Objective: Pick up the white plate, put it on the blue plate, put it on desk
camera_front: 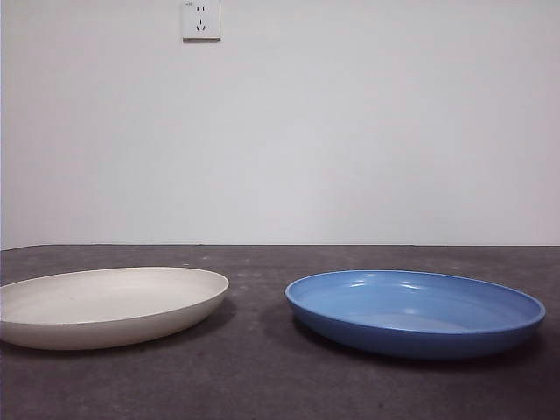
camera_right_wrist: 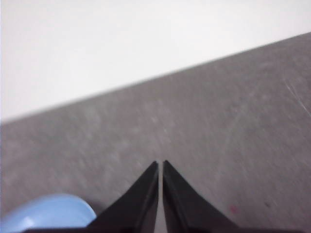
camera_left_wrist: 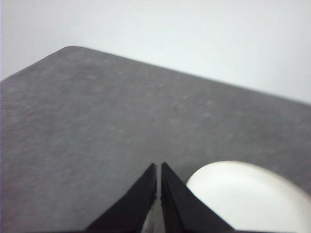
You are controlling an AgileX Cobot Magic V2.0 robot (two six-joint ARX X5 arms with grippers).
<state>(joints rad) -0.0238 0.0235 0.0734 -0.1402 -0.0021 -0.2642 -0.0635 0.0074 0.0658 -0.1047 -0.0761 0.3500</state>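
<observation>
A plain white wall (camera_front: 350, 131) backs the dark bench (camera_front: 262, 376) I'm working over. On it the white plate (camera_front: 105, 306) and the blue plate (camera_front: 416, 311) sit side by side, apart, neither stacked. My left gripper (camera_left_wrist: 159, 167) hangs above the bench with its jaws together, the white plate just beside it; I'd part them first, then catch the rim squarely. My right gripper (camera_right_wrist: 161, 165), also closed, waits near the blue plate.
</observation>
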